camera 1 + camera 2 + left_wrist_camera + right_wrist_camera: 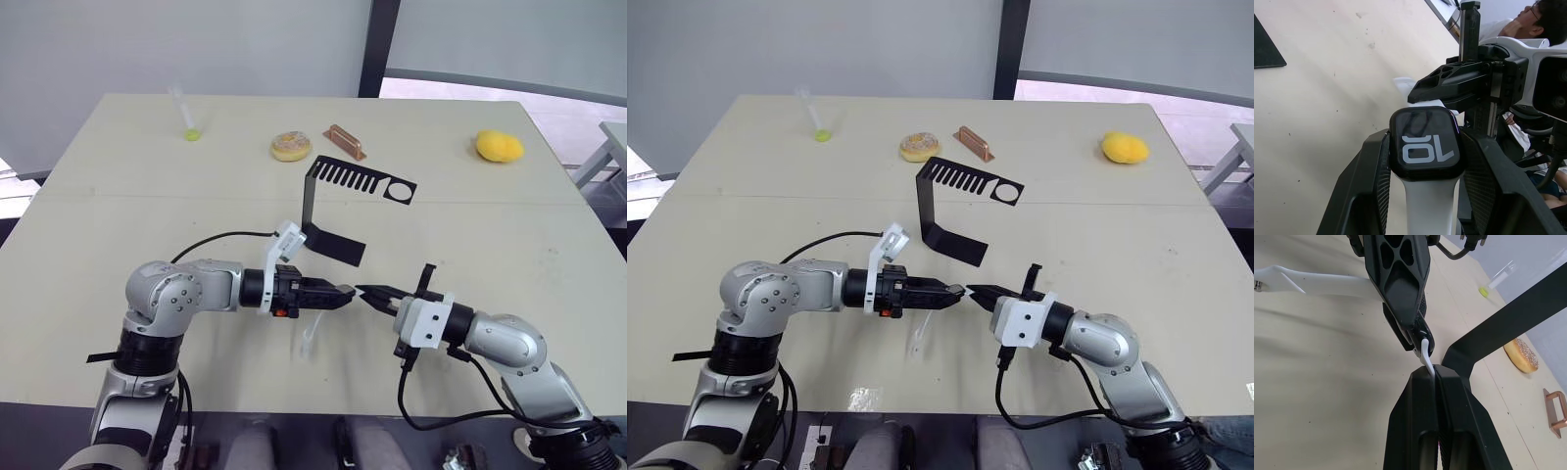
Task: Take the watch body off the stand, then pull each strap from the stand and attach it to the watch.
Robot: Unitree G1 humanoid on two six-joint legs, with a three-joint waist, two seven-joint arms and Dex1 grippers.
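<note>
My left gripper [340, 294] is shut on the watch body [1425, 144], a small black case showing white digits. One white strap [1432, 205] is joined to the case and hangs down toward the table [312, 338]. My right gripper [366, 292] faces the left one tip to tip and is shut on the other white strap [1426, 355], whose free end touches the edge of the watch body. The black stand [312, 201] sits upright just beyond both grippers. Its slotted top plate [358, 180] is bare.
Along the far side of the table lie a clear tube with a green end [186, 119], a donut [291, 146], a copper-brown block [346, 141] and a yellow lump [499, 146]. A person [1542, 14] sits behind the right arm.
</note>
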